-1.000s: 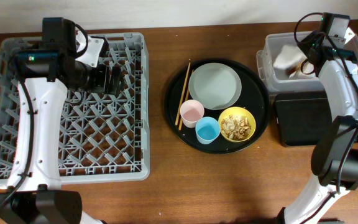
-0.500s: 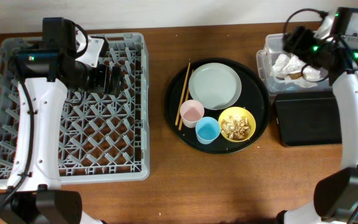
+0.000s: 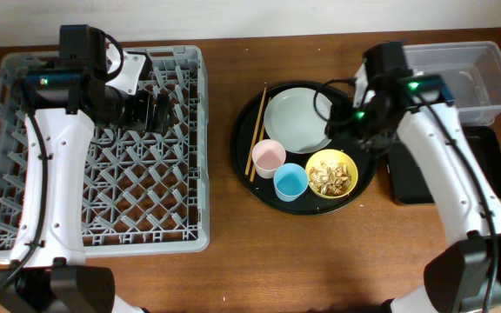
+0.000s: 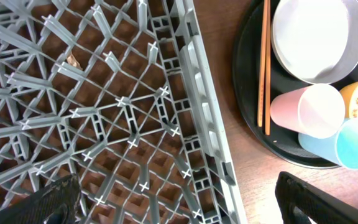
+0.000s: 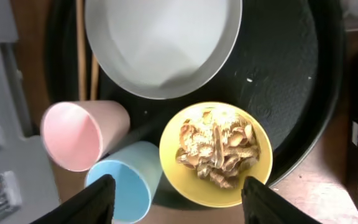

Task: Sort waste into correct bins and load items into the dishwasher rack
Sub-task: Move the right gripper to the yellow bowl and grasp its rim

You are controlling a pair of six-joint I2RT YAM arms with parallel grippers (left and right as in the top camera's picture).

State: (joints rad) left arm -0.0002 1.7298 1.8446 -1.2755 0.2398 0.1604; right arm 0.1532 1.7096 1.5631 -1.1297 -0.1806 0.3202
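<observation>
1. Right gripper [image 5: 184, 200]: your 2 fingers stand wide apart at the bottom edge of the right wrist view. They grip nothing and hover over the yellow bowl [image 5: 216, 155].
2. Yellow bowl: lower centre of that view, on the round black tray [image 5: 291, 68], with brown-tan food scraps [image 5: 216, 146] heaped inside.
3. Blue cup [image 5: 126, 180]: just beside the bowl, lower left. The pink cup [image 5: 79, 134] sits just beside it, further up and left.
4. Plate [image 5: 163, 43]: top centre, on the same tray. 2 chopsticks [image 5: 82, 43] lie along its left rim.
5. Left gripper [image 4: 185, 205]: your fingers are spread to the 2 bottom corners of the left wrist view, gripping nothing, above the right wall of the rack [image 4: 104, 112].
6. Clear tub [image 3: 468, 74]: upper right of the overhead view. The black rectangular tray [image 3: 490, 165] lies directly below it, partly hidden by your right arm.
</observation>
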